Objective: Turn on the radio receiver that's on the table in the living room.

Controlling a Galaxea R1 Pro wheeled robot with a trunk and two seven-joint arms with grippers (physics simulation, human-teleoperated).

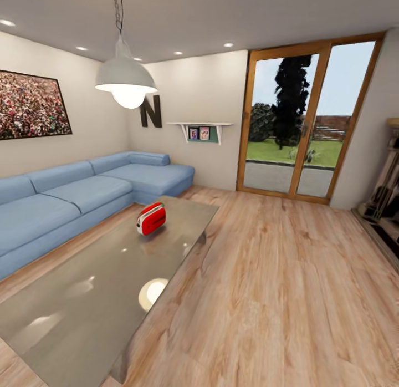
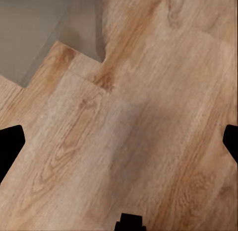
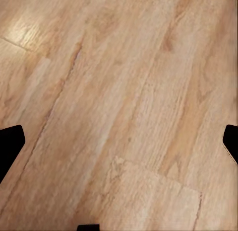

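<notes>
The small red radio receiver (image 1: 151, 218) with its white rim stands upright on the far half of the low glossy grey table (image 1: 83, 315), in the head view left of centre. My left gripper (image 2: 119, 144) hangs open over the wood floor; its dark fingertips (image 2: 10, 146) sit far apart, and a grey corner of the table (image 2: 29, 32) lies beyond it. My right gripper (image 3: 119, 141) is open too, with bare floor planks between its fingertips (image 3: 10, 144). Neither gripper is near the radio.
A blue L-shaped sofa (image 1: 66, 201) runs along the table's left and far sides. A white pendant lamp (image 1: 126, 79) hangs above. Glass patio doors (image 1: 305, 121) are at the back, a fireplace surround (image 1: 388, 182) at the right. Open wood floor (image 1: 277, 287) lies right of the table.
</notes>
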